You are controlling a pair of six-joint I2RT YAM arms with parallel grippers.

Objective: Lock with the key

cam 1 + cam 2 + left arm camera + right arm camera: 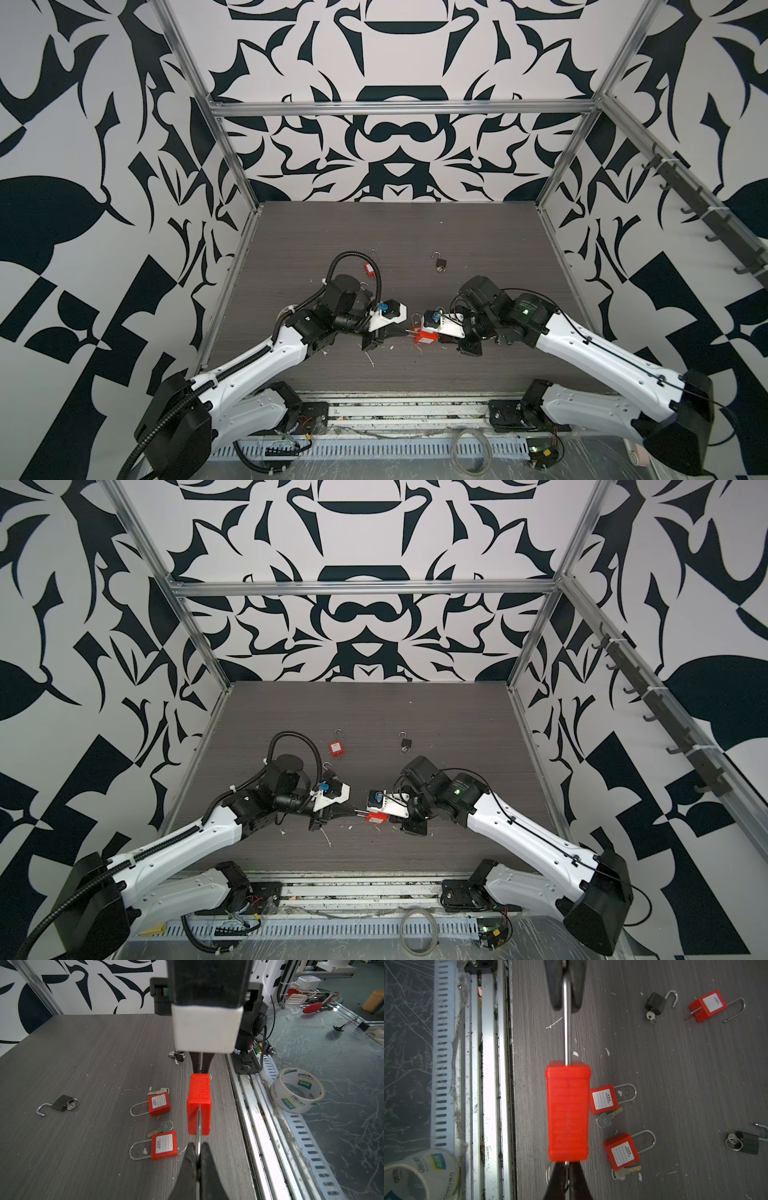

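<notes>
1. The red padlock (568,1113) is strung between the two arms at the near middle of the worktop (415,232), apparently held well above it.
2. In both top views its long axis runs 9 to 3 o'clock: shackle (566,1039) out toward 9, keyhole end toward 3.
3. At the 9 o'clock end, the left pincer (198,1151) is clamped tight on the shackle, bracing the body.
4. At the 3 o'clock end, the right pincer (566,1169) is squeezed shut on the key (566,1164) at the lock's base, with the key ring (548,1172) dangling beside it.
5. That's the crux: the right pincer sits in line with the axis, so the turn is likely a wrist roll about it.
6. I can't tell whether the shackle's free leg is seated.
7. Further out lie spare red padlocks (159,1104) and two black padlocks (62,1102), untouched.
</notes>
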